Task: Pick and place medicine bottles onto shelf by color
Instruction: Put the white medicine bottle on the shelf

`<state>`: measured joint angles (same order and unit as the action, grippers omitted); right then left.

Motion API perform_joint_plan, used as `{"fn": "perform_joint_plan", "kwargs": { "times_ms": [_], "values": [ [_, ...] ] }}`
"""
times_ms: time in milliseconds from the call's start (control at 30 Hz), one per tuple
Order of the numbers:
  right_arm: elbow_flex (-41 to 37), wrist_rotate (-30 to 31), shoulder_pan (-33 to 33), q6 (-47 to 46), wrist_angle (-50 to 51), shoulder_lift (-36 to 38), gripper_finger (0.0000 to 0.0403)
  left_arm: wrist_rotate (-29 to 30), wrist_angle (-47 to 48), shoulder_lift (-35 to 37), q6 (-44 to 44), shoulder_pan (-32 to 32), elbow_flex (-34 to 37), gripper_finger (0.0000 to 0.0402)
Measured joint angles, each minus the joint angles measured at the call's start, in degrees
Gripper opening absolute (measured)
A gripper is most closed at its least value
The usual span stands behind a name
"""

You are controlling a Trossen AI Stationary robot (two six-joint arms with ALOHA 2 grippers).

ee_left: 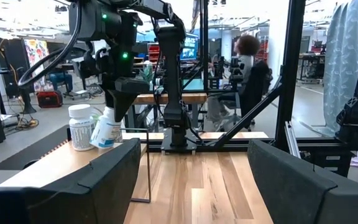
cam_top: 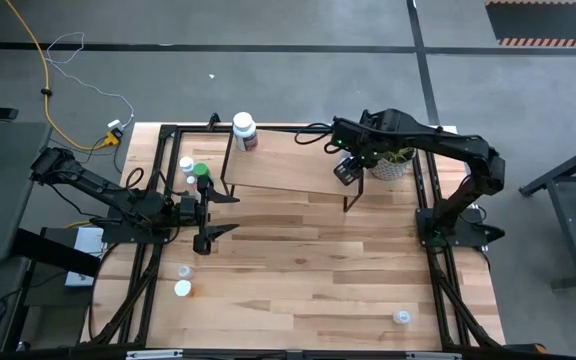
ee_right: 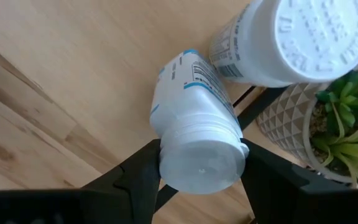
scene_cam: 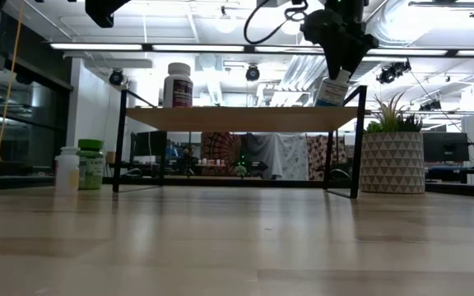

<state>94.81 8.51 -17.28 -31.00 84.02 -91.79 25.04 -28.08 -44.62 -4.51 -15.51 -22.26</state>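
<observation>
From above, the low light-wood shelf on thin black legs (cam_top: pixel 288 165) sits at the far side of the plank-wood tabletop (cam_top: pixel 308 280). A white-capped bottle with a dark red label (cam_top: pixel 244 131) stands on the shelf's far left corner. The right gripper (cam_top: pixel 345 172) is over the shelf's right end, beside the potted green plant in its patterned white pot (cam_top: pixel 392 163). The left gripper (cam_top: pixel 213 214) hovers off the shelf's left end, fingers spread wide with nothing between them. A green-capped bottle (cam_top: pixel 201 171) and 2 white ones stand close together on the tabletop just left of the shelf; 3 more small white bottles are scattered nearer the front.

Low view: the right gripper holds a white bottle with a blue-and-white label (scene_cam: pixel 332 90), tilted, at the shelf's right end.

Left wrist view: that tilted bottle leans right up against another upright white bottle with a white cap (ee_left: pixel 81 127) on the shelf.

Right wrist view: the fingers are clamped on the tilted bottle's smooth white cap, label showing a teal stripe and small print. The upright bottle's ribbed cap has raised lettering.
</observation>
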Motion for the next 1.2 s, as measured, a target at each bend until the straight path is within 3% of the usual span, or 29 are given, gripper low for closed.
{"fn": "perform_joint_plan", "kwargs": {
  "times_ms": [1200],
  "values": [
    [-0.1,0.0,0.1,4.5,1.1,-0.1,0.0194,0.0,0.0,0.0,0.0,0.0,0.0,0.0286]
  ]
}}
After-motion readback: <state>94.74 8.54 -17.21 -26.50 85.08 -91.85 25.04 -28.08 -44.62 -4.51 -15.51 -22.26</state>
